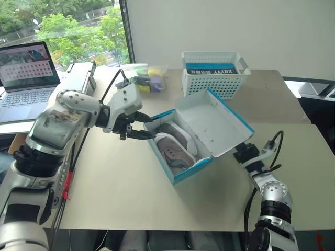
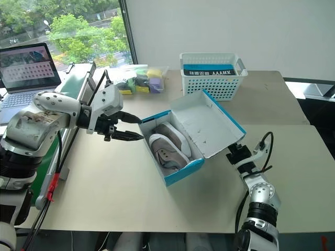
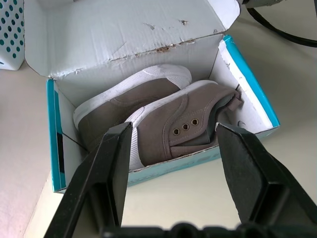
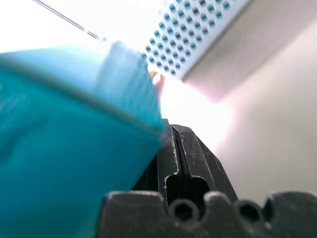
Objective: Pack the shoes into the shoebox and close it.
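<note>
At the centre of the left eye view the shoebox [image 1: 201, 137] sits open on the table [image 1: 131, 193], its lid [image 1: 212, 121] tilted back toward the upper right, and both shoes [image 1: 175, 146] lie inside side by side. The left gripper [image 1: 140, 127] hangs just left of the box with its fingers apart and empty. At lower right, the right gripper [image 1: 246, 153] sits under the lid's outer edge.

In the right eye view the layout is the same, with a white basket [image 2: 212, 76] well behind the box in the upper middle.

In the left wrist view the shoes fill the box at mid-frame: soft canvas uppers, rubbery pale soles, light and easily squashed, so they need no firm grip now. The lid's white inside is scuffed and creased near the hinge, which suggests thin card that bends readily.

In the right wrist view the two black fingers [image 4: 195, 163] are pressed together at lower centre, touching blue card at the left.

The lid should be pushed from its free outer edge, probably gently, since a hard shove could slide the light box or buckle the card.
</note>
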You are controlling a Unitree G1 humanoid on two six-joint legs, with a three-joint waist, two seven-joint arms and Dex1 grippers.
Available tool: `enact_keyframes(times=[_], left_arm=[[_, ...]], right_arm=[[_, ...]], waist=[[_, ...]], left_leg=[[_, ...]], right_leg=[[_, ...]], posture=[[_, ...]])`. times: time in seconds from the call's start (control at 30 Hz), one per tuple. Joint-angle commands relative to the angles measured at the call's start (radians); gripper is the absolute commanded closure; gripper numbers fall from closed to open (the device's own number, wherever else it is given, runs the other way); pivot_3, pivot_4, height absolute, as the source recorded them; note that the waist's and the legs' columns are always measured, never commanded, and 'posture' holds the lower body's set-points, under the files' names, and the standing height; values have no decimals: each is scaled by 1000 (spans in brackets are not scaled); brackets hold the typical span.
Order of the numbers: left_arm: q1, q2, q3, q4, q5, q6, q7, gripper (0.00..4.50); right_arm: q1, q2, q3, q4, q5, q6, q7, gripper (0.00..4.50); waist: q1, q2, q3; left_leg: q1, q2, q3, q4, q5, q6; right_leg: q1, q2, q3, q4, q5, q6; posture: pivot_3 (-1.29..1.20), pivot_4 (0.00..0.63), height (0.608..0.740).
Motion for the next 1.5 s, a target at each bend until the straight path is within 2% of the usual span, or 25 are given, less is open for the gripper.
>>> enact_keyframes(times=[0.03,0.3,0.4,0.57,0.8,0.93,1.17,1.27,1.43,1.5], left_arm=[[-2,7,33,-30,-4,8,7,1639],[7,-4,36,-33,-8,13,23,1639],[-4,-32,60,-25,-22,18,52,1639],[-36,-66,93,-10,-28,33,93,1639],[-23,-83,112,-25,-31,45,137,1639],[3,-81,119,-58,-42,62,155,1639],[61,-59,130,-99,-14,64,206,1639],[104,-37,126,-137,-25,70,200,1639],[153,-15,131,-180,-44,77,188,1639],[169,-14,135,-192,-51,73,185,1639]], right_arm=[[-24,-53,21,-164,91,78,31,4433],[-7,-126,169,-492,215,291,26,4433],[-46,-127,220,-555,264,348,-8,4433],[-90,-132,348,-587,227,398,-26,4433],[-150,-186,613,-525,4,371,10,4433],[-179,-170,711,-424,-115,321,32,4433],[-204,-189,966,-288,-413,202,78,4433],[-211,-232,1122,-232,-593,131,91,4433],[-219,-243,1154,-238,-673,101,107,4433],[-224,-247,1134,-272,-673,114,116,4433]], waist=[[0,1,1],[-2,2,1],[0,2,1],[1,2,1],[1,2,1],[0,2,1],[-13,-2,-1],[-23,-4,-4],[-24,-6,-13],[-21,-6,-13]], left_leg=[[0,0,0,0,0,0],[0,0,0,0,0,0],[0,0,-1,0,0,0],[-1,0,-1,2,0,0],[-2,0,-1,2,0,0],[-1,0,-2,2,0,0],[3,0,-1,3,0,0],[8,0,0,2,0,0],[13,2,0,1,0,0],[19,1,0,1,0,0]], right_leg=[[0,0,0,0,0,0],[0,0,0,1,0,0],[0,0,0,0,0,0],[0,0,-1,0,0,0],[-1,0,-1,0,0,0],[-1,0,-1,1,0,0],[1,1,0,3,0,0],[5,1,0,4,0,0],[9,2,1,4,-1,0],[16,2,1,2,-2,1]], posture=[[0,150,740],[0,150,740],[0,150,740],[0,150,740],[0,150,740],[0,150,740],[0,150,740],[0,150,740],[0,150,740],[0,150,740]])
